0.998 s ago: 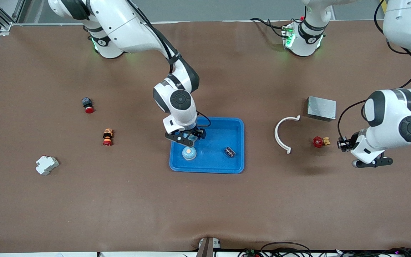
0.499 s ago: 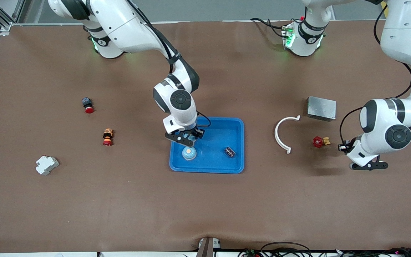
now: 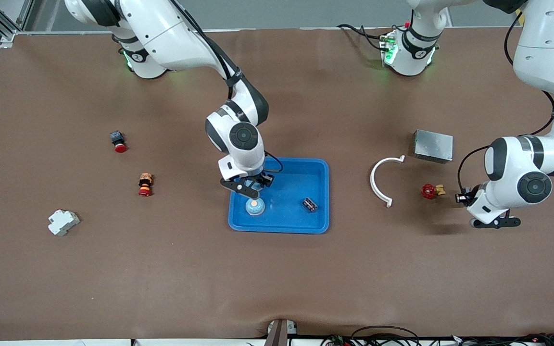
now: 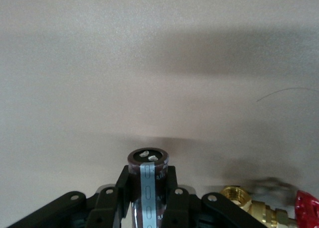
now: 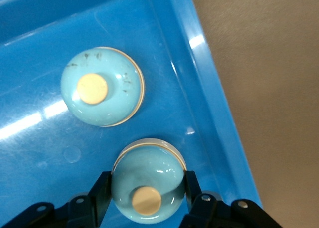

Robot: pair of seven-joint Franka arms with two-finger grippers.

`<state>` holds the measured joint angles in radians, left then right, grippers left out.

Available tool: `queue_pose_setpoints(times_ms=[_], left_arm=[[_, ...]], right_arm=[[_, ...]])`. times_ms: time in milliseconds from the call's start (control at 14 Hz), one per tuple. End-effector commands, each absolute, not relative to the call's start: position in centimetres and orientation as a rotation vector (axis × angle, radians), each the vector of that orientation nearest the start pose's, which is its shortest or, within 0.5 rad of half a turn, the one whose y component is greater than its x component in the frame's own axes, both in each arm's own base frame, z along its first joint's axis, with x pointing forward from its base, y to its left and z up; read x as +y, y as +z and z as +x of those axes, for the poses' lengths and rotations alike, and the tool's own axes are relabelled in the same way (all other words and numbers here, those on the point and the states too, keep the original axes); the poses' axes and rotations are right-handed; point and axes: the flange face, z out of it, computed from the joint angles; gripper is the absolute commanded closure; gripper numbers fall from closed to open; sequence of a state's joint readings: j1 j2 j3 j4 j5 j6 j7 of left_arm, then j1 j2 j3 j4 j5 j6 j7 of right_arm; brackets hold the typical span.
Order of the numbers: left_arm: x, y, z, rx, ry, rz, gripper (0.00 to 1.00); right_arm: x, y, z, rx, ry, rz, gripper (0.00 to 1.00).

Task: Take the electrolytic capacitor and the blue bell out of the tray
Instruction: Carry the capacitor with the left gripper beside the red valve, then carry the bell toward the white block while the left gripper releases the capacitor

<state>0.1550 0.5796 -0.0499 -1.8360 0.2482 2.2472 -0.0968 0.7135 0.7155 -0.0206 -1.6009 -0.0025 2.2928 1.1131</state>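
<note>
My right gripper is down in the blue tray and shut on a pale blue bell with a cream button. The right wrist view shows its black fingers pressed on both sides of the dome. A second bell of the same kind lies loose in the tray, close by. My left gripper hangs over the table at the left arm's end, beside the red valve. It is shut on a dark brown capacitor with a pale stripe.
A small black part lies in the tray. Between tray and left gripper are a white curved strip and a grey metal box. Toward the right arm's end lie a red button, an orange-red button and a white block.
My right gripper's fingers have closed on the bell in the tray. My left arm has shifted a little toward the tray, still holding the capacitor.
</note>
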Motion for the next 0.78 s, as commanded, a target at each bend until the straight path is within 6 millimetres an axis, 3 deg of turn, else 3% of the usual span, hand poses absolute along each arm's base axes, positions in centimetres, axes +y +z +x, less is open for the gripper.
queue_pose_setpoints(times_ms=[0, 214, 356, 570, 713], left_arm=[[7.5, 20.1, 62.0, -0.019, 0.248, -2.984, 1.00], [7.5, 19.0, 61.6, -0.020, 0.277, -2.985, 1.00], [7.2, 17.8, 61.5, -0.013, 0.300, -2.985, 1.00], [7.0, 16.4, 61.7, -0.006, 0.275, -2.995, 1.00], [7.0, 15.8, 61.7, -0.005, 0.277, -2.997, 0.98]], right_arm=[[44.0, 24.3, 55.0, 0.706, 0.049, -3.095, 1.00], [41.9, 28.1, 57.6, 0.650, 0.184, -3.079, 1.00], [37.8, 31.7, 59.4, 0.543, 0.235, -3.094, 1.00], [30.0, 35.9, 61.5, 0.338, 0.292, -3.138, 1.00], [24.6, 37.3, 62.6, 0.181, 0.248, -3.186, 1.00]])
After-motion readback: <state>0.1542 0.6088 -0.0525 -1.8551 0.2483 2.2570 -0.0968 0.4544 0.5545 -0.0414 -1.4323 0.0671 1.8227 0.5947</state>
